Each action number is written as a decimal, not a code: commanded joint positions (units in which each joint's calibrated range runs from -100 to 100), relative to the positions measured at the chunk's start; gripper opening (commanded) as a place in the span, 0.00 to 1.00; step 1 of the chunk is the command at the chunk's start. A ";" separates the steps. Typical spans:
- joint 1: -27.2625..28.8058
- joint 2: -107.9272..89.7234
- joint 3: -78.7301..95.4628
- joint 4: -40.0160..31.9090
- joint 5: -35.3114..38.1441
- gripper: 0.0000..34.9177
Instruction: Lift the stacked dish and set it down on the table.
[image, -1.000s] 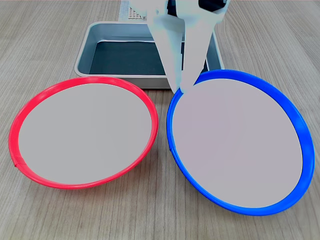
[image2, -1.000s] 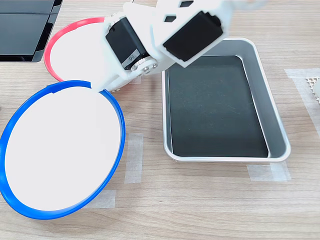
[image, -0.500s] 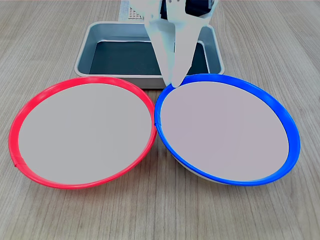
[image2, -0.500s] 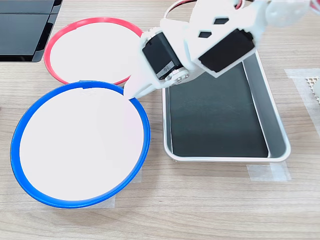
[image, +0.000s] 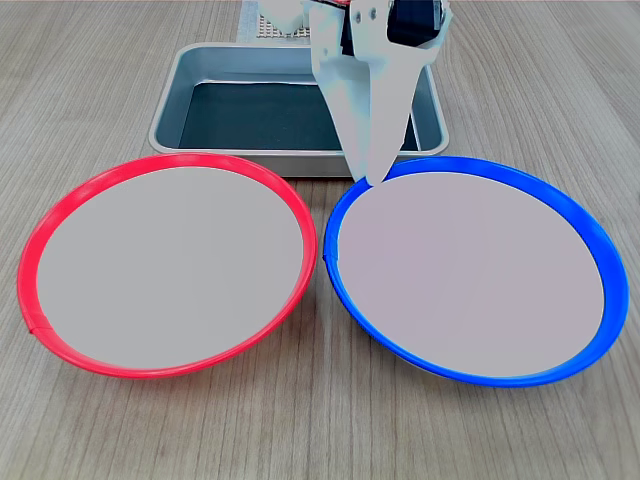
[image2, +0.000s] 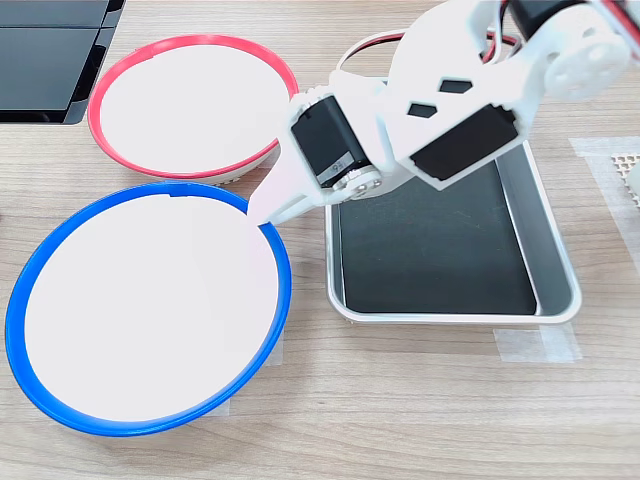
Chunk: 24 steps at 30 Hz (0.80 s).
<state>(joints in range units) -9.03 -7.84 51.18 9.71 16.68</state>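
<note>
The table (image: 90, 90) bears blue dish (image: 480, 270), red dish (image: 165, 265), metal tray (image: 180, 85), apparently tape strips (image2: 535, 345).

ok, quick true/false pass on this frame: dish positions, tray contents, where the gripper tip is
1. The blue-rimmed round dish sits on the wood-grain table beside the red-rimmed round dish. True.
2. The blue-rimmed dish is stacked on the red-rimmed one. False: they lie side by side.
3. The white gripper has its tip at the blue rim. True.
4. The grey metal tray holds a dish. False: only its dark floor shows.
5. The gripper hangs over the red-rimmed dish. False: it is at the blue one.
</note>
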 joint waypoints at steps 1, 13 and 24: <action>-1.09 0.81 -1.61 -0.26 -0.29 0.00; -1.00 -1.75 -0.34 5.11 -0.68 0.12; 4.18 -15.23 -2.52 17.82 -0.63 0.30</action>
<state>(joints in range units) -7.17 -15.69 51.09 22.68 16.29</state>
